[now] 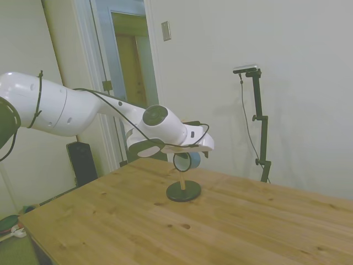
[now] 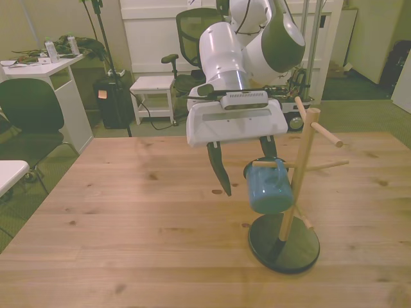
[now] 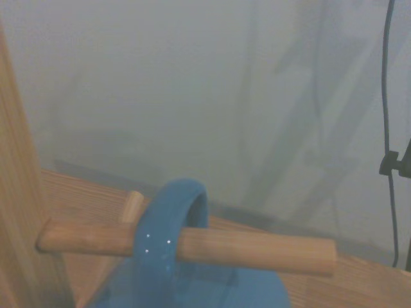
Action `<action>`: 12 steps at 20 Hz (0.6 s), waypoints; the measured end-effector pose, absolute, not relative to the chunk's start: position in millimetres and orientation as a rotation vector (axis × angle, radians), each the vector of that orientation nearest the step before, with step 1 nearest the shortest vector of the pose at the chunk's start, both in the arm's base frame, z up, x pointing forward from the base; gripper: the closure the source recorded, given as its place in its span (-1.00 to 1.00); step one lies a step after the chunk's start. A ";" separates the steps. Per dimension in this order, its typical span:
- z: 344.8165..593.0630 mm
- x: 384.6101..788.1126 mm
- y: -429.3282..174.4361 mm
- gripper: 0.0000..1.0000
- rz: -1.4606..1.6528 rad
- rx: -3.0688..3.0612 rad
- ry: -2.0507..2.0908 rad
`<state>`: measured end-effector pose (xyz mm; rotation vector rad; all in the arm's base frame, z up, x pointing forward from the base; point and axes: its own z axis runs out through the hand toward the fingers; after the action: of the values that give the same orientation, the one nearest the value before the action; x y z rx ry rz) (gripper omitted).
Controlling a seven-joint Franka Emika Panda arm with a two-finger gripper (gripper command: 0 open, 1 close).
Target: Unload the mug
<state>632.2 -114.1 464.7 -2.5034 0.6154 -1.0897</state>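
A: From the side, where's the mug (image 1: 187, 160)?
B: Hung on the peg stand (image 1: 183, 189).
A: Front view?
B: The gripper (image 2: 245, 172) is spread wide, straddling the mug (image 2: 268, 187) rim.
A: Wrist view?
B: Handle (image 3: 172, 221) loops the peg (image 3: 192, 244); close squarely, then slide outward along it.

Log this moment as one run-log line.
phase: approach | gripper: open, astride mug | light-blue enamel mug: hanging by its handle on wooden peg stand | table: wooden

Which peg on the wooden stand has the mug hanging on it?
The middle-height peg pointing toward the front view's left, level with the gripper. The mug hangs from it by its handle; the stand's other pegs are bare.
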 end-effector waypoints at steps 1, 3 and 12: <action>464.7 632.2 -113.9 1.00 -1.089 -2.504 0.615; 464.5 632.2 -113.7 1.00 -1.087 -2.504 0.613; 464.0 632.2 -112.4 1.00 -1.073 -2.508 0.595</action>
<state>632.2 -112.4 464.0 -2.5082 0.5946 -1.0732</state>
